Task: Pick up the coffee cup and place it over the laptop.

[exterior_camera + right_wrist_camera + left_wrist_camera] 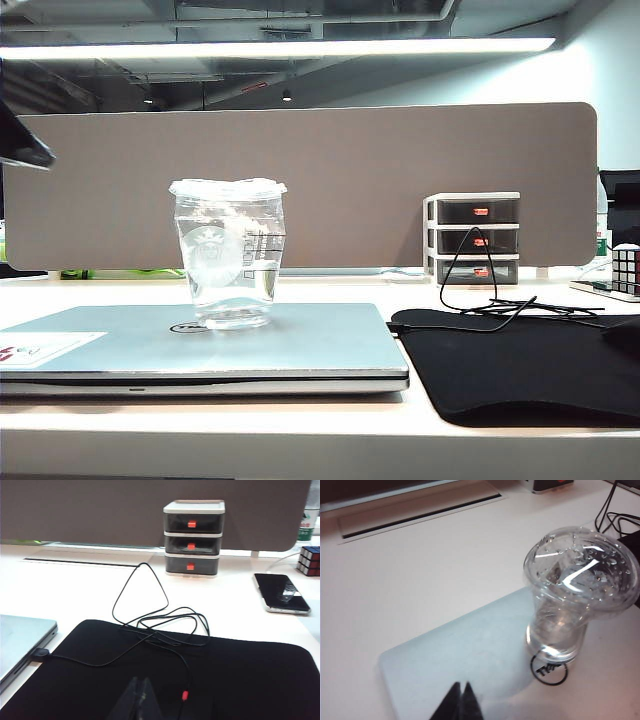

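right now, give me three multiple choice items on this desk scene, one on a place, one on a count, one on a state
1. Where does the coffee cup stand?
A. on the black mat
B. on the closed laptop, by its round logo
C. on the bare desk

2. How many drawers has the small organizer?
A. two
B. three
C. five

3. How is the left end effector?
A. shut, empty, apart from the cup
B. shut on the cup
C. open around the cup

Answers:
1 B, its base sits on the silver lid.
2 B, three red-tabbed drawers are stacked.
3 A, its fingertips meet above the lid, short of the cup.
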`<state>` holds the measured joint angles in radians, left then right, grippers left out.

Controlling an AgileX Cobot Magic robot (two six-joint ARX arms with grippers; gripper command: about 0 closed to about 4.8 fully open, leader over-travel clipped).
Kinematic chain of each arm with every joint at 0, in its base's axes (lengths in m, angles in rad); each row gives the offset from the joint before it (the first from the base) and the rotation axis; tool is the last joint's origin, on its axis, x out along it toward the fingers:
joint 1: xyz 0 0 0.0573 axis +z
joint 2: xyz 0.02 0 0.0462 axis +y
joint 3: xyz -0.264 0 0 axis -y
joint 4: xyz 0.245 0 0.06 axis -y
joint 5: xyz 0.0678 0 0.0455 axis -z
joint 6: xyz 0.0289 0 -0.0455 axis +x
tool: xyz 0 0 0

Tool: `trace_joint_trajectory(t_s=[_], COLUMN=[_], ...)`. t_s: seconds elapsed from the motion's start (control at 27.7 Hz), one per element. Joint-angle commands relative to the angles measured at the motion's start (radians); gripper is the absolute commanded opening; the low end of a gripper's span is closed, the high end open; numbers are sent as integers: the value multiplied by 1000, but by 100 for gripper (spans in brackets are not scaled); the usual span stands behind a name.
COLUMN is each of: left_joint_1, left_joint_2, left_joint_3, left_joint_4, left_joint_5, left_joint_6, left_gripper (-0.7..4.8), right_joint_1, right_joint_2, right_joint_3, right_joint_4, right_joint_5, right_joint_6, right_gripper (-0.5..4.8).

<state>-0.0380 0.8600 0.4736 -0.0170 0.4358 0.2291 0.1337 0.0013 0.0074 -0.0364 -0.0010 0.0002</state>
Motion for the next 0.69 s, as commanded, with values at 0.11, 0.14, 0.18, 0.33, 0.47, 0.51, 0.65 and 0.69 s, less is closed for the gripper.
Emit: trace_joint_trajectory(t_s=[0.11, 0.14, 0.18, 0.33, 0.47, 0.51, 0.65, 0.69], left_joint_1=[1, 1, 1, 1, 1, 1, 1, 1], left_joint_2=[-129, -157, -186, -423, -596, -626, -737, -750], left_joint_3=[-9, -19, -33, -146, -184, -186, -205, -209], left_joint_4=[-103, -93, -84, -34, -30, -29, -39, -46], left_joint_5=[-110, -110, -112, -201, -352, -379, -483, -487], left_joint_6=[-39, -52, -61, -125, -205, -228, -252, -258], left_gripper=[-6, -6, -6, -6, -6, -6, -6, -6], right_joint_1=[0, 0, 1, 0, 0, 1, 1, 1], right_joint_2=[-2, -2, -2, -2, -2, -2, -2, -2], right_joint_3=[-5, -5, -5, -5, -5, -5, -5, -5], right_joint_4=[10, 10, 10, 10, 11, 11, 10, 11], right_joint_5=[-2, -2, -3, -3, -3, -3, -6, -15], right_joint_6=[-1, -1, 0, 0, 0, 0, 0, 0], right_gripper=[-6, -6, -6, -6, -6, -6, -6, -6])
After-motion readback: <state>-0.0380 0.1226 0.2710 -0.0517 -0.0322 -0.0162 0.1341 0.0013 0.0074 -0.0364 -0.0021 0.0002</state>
